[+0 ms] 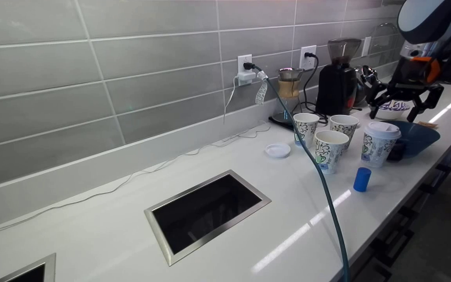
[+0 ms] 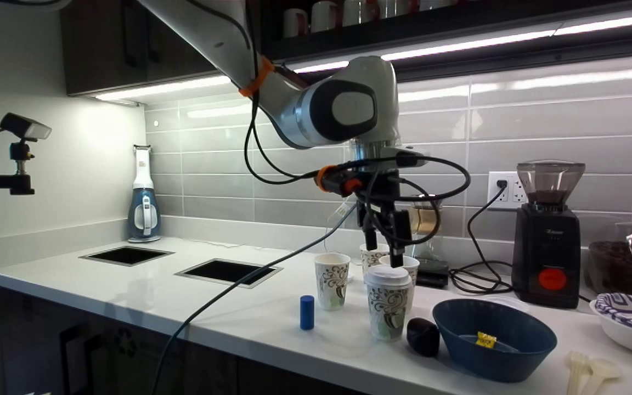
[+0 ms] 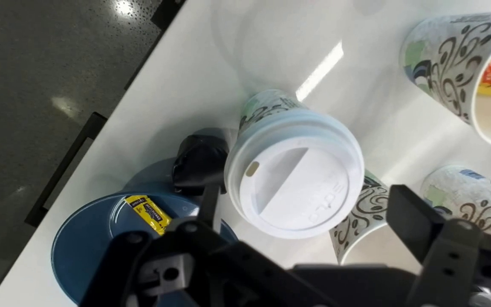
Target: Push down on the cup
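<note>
The cup is a tall white paper cup with printed scrolls and a white lid; it stands upright on the counter in both exterior views (image 1: 377, 147) (image 2: 387, 308). In the wrist view its lid (image 3: 301, 187) faces the camera, with part of the printed side showing. My gripper is open and empty. It hangs above the cup cluster in both exterior views (image 1: 392, 114) (image 2: 383, 253). In the wrist view the fingers (image 3: 307, 209) are wide apart, one on each side of the lid in the picture. The gripper appears apart from the lid; the exact gap cannot be told.
Open patterned cups stand close by (image 1: 329, 150) (image 1: 305, 127) (image 1: 344, 126). A blue bowl (image 2: 494, 351) and a black object (image 2: 423, 337) lie beside the cup. A small blue cylinder (image 2: 306, 312) stands near the front edge. A cable (image 1: 321, 176) crosses the counter. A coffee grinder (image 2: 546, 255) stands behind.
</note>
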### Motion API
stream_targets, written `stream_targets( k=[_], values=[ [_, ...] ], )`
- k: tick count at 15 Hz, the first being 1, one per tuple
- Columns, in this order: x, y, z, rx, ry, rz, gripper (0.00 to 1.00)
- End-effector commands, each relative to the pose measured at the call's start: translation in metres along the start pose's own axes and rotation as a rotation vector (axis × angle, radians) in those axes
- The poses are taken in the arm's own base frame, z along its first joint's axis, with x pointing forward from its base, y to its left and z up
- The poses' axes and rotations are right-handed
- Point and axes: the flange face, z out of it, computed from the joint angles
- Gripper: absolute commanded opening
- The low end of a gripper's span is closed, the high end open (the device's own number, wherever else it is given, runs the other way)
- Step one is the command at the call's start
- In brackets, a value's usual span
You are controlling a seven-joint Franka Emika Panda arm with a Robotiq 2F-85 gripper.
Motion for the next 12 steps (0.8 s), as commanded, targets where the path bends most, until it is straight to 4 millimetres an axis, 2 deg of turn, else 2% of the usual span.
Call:
stream_targets(
  k=[1, 12],
  values=[
    [0.010, -0.010, 0.007, -0.012, -0.005, -0.007, 1.00],
    [0.021, -0.013, 0.027, -0.045, -0.028, -0.006, 1.00]
  ],
)
